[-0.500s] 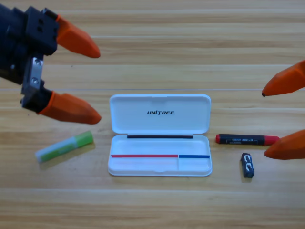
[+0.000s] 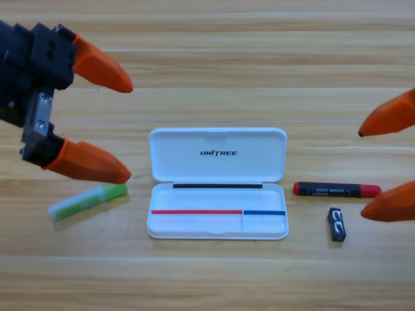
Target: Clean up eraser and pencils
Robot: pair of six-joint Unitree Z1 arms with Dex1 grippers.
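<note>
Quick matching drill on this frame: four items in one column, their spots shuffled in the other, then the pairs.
Items:
1. green pencil
2. red pencil
3. eraser
4. case

Places:
A. table centre, lid open
B. left of the case, under the open left claw
C. right of the case, level with its hinge
D. right of the case, just below the red pencil

Pairs: 1-B, 2-C, 3-D, 4-A

The right claw is open at the right edge, near the red pencil's tip.

Both pincers (image 2: 126, 129) (image 2: 360, 173) agape, left and right.
</note>
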